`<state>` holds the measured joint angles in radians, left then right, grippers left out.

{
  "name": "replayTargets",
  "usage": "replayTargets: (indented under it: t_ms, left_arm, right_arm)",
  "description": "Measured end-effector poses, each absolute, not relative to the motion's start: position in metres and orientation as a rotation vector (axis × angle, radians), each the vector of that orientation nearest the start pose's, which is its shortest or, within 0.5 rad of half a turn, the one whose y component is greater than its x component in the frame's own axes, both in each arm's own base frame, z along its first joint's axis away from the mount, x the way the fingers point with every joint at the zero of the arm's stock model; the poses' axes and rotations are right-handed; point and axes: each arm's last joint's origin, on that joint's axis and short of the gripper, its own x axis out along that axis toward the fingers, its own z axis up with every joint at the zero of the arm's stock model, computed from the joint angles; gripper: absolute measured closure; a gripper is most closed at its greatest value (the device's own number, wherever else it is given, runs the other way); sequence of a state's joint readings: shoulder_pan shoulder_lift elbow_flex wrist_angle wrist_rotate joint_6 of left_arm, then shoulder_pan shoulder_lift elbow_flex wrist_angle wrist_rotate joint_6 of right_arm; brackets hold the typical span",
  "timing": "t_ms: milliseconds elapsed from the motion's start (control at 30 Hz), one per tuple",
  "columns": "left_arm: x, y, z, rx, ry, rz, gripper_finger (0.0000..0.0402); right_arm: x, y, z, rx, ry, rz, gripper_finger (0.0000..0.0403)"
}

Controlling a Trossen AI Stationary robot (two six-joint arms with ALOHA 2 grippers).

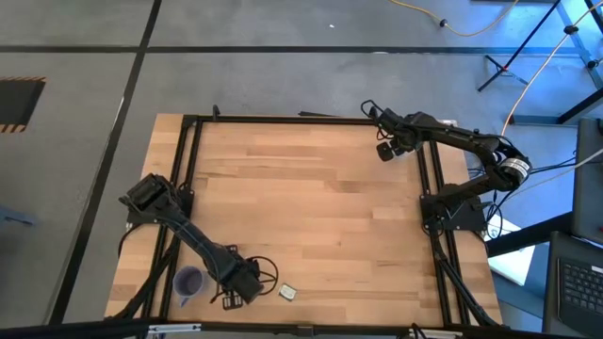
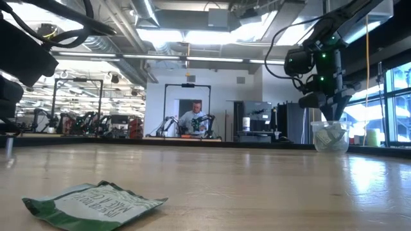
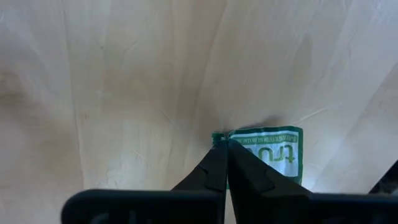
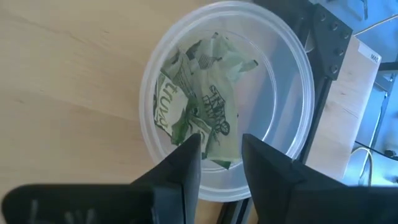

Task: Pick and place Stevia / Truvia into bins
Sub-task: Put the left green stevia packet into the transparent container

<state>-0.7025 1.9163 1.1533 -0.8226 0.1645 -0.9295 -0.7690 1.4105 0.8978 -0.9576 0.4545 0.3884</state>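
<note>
A green and white Truvia sachet [image 3: 268, 151] lies flat on the wooden table near its front edge [image 1: 287, 293], and fills the foreground of the low view [image 2: 96, 204]. My left gripper [image 3: 222, 144] points down, shut at one corner of another sachet. The purple cup [image 1: 188, 281] stands just left of that arm. At the far right, my right gripper [image 4: 221, 155] hangs open above the translucent cup [image 4: 292, 74], touching nothing. That cup [image 2: 331, 136] holds several crumpled sachets [image 4: 199, 106]. My left gripper pinches the other sachet's corner [image 3: 217, 135] between its two fingertips. The fingers come from above, pointing down. The rest of the sachet lies flat on the table beyond the fingers.
Black frame rails [image 1: 188, 151] run along the table's left, far and right edges. Bare wood [image 1: 311, 207] spreads between the two arms. Beyond the table, in the low view, a person [image 2: 192, 119] sits at another robot station.
</note>
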Motion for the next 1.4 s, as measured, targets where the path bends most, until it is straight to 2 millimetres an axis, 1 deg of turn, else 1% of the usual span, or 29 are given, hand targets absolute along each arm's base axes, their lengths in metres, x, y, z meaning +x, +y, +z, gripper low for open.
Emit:
replayTargets:
  t_ms: [100,200,367,500,600,733,800,867,1000,1100,1167,1267,1367,1400]
  left_arm:
    - [0.246,-0.214,0.131,-0.259,1.685,0.094,0.0398]
    - [0.246,-0.213,0.136,-0.266,1.669,0.086,0.0399]
    - [0.247,-0.205,0.145,-0.274,1.641,0.104,0.0399]
    - [0.252,-0.196,0.161,-0.291,1.580,0.087,0.0399]
    - [0.256,-0.187,0.174,-0.262,1.498,0.080,0.0400]
    - [0.269,-0.169,0.194,-0.169,1.298,0.084,0.0399]
    - [0.278,-0.160,0.205,-0.104,1.176,0.076,0.0399]
    - [0.288,-0.152,0.215,-0.032,1.053,0.055,0.0400]
    - [0.311,-0.139,0.235,0.118,0.826,-0.075,0.0400]
    - [0.326,-0.133,0.247,0.215,0.676,-0.217,0.0399]
    - [0.333,-0.128,0.253,0.275,0.590,-0.300,0.0400]
    - [0.343,-0.119,0.262,0.352,0.455,-0.400,0.0400]
    - [0.351,-0.109,0.270,0.402,0.260,-0.511,0.0399]
    - [0.352,-0.106,0.271,0.411,0.219,-0.548,0.0400]
  right_arm:
    - [0.157,-0.169,0.205,0.515,1.320,-1.279,0.0284]
    - [0.157,-0.166,0.216,0.505,1.263,-1.279,0.0284]
    - [0.155,-0.153,0.246,0.469,1.094,-1.257,0.0284]
    - [0.151,-0.138,0.269,0.439,0.982,-1.221,0.0284]
    - [0.147,-0.125,0.280,0.427,0.920,-1.174,0.0284]
    - [0.144,-0.111,0.291,0.438,0.864,-1.036,0.0284]
    - [0.145,-0.105,0.295,0.440,0.839,-0.941,0.0284]
    - [0.150,-0.098,0.299,0.457,0.803,-0.790,0.0284]
    - [0.169,-0.078,0.308,0.419,0.683,-0.346,0.0284]
    - [0.184,-0.058,0.312,0.329,0.581,-0.006,0.0284]
    - [0.192,-0.043,0.315,0.251,0.513,0.171,0.0284]
    - [0.201,-0.020,0.313,0.120,0.422,0.348,0.0284]
    - [0.208,0.002,0.300,0.013,0.351,0.469,0.0284]
    - [0.209,0.008,0.295,-0.007,0.327,0.501,0.0284]
